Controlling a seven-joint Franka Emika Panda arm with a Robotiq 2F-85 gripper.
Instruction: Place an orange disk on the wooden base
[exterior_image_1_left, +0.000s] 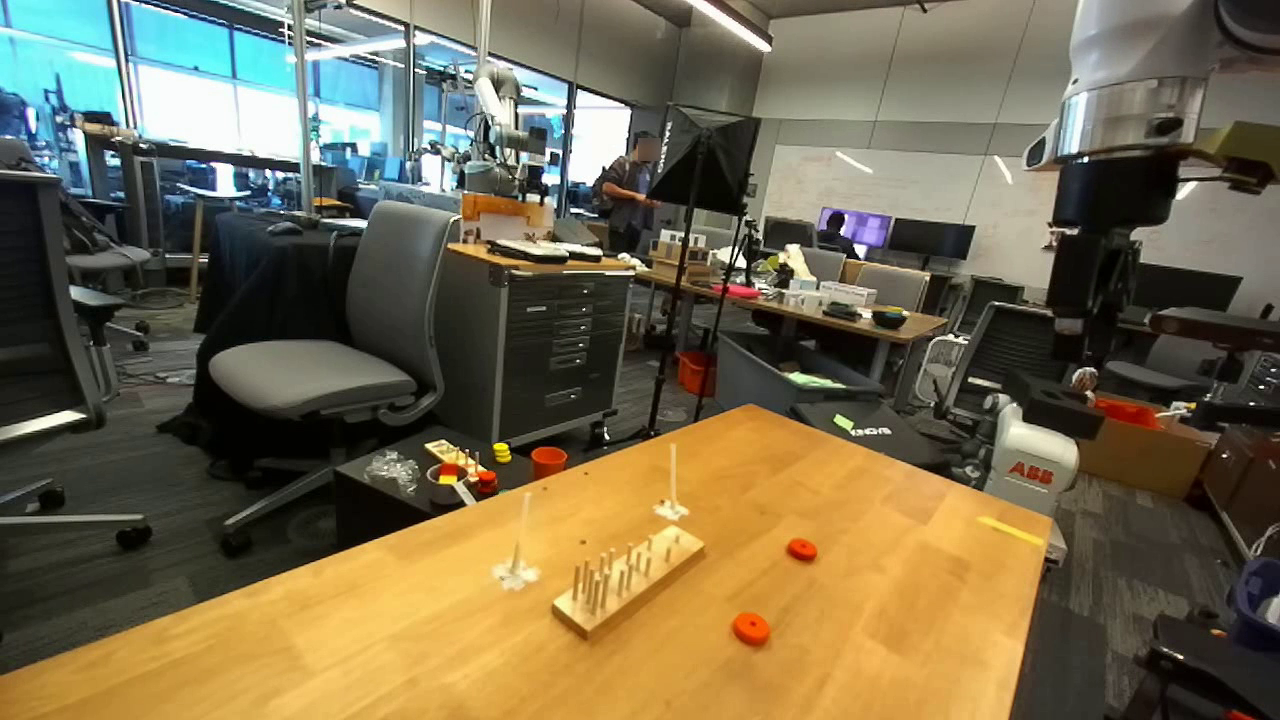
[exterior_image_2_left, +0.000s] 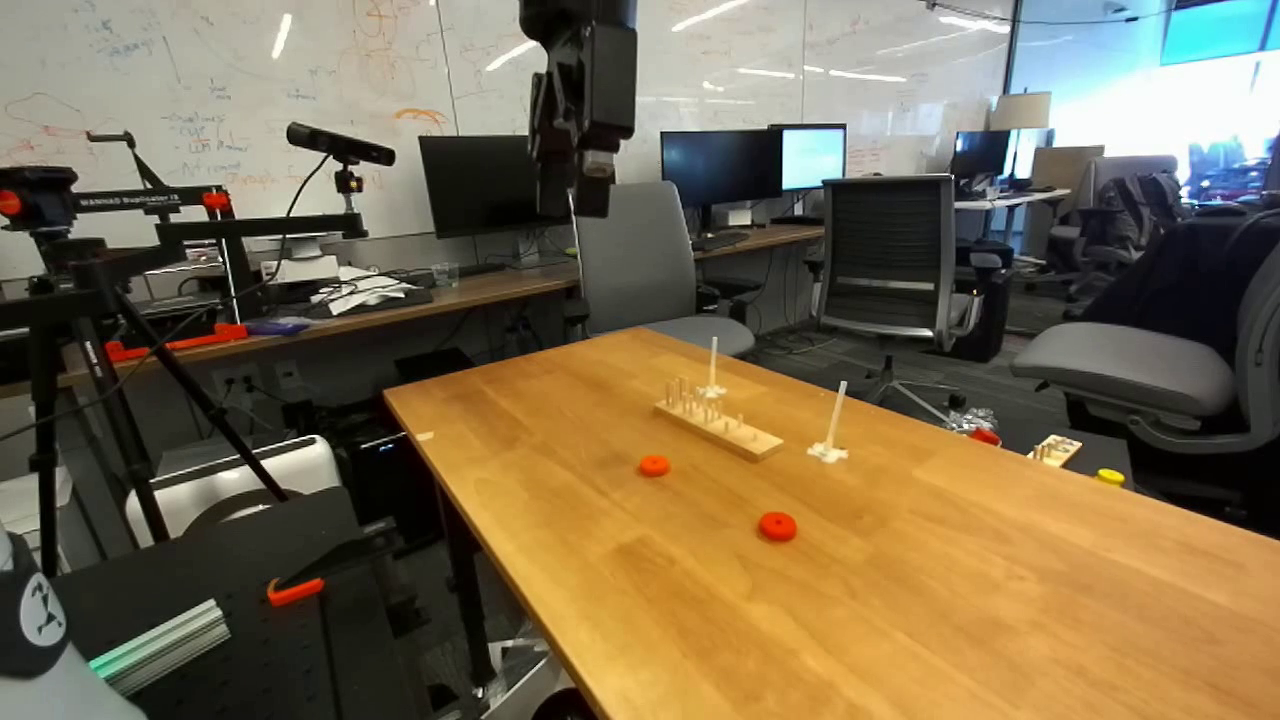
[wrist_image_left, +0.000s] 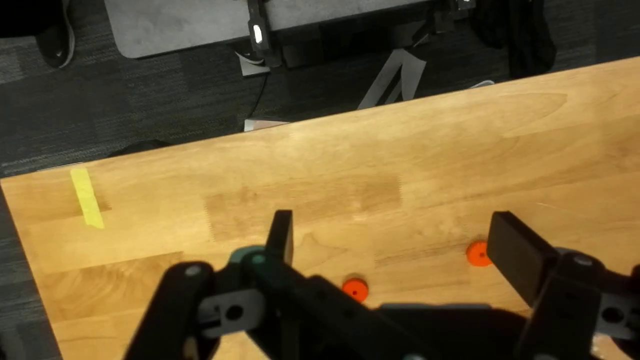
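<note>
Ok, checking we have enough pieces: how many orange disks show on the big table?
2, neither on the wooden base: in an exterior view, one orange disk lies nearer the yellow tape, the other disk farther off. None seems hidden.

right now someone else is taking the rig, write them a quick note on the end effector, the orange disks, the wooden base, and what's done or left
End effector: open, raised above the tabletop, holding nothing.
Job's things: one orange disk and its twin lie flat on the tabletop, apart from each other and from the wooden base.
Done: no disk is grasped or on the base.
Left: pick up either disk, carry it over, set it on the base, release.
</note>
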